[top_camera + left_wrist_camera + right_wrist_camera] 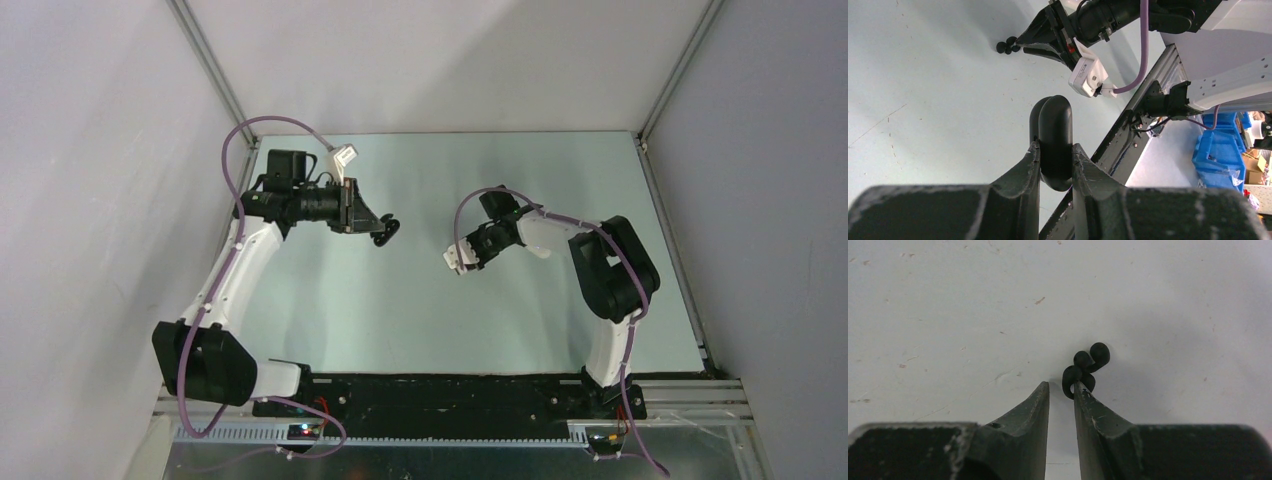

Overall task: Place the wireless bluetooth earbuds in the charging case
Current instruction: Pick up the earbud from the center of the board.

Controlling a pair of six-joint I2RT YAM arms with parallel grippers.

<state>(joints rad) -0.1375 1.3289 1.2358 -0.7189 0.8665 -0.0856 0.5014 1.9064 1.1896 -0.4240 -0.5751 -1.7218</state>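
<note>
My left gripper (1054, 146) is shut on a black oval charging case (1054, 125), held edge-on above the table; the top view shows the left gripper (385, 230) at the table's back left. Two black earbuds (1085, 366) lie clustered on the table, touching the tip of my right gripper's right finger (1083, 395). The right gripper (1060, 385) points down at the table with a narrow empty gap between its jaws. In the left wrist view the earbuds (1007, 46) sit just off the right gripper's fingertips (1023, 44). In the top view they are hidden under the right wrist (480, 240).
The pale table (420, 320) is walled by grey panels with metal corner posts (215, 70). A black rail (440, 395) runs along the near edge. Blue bins (1223, 150) stand off the table beyond that rail.
</note>
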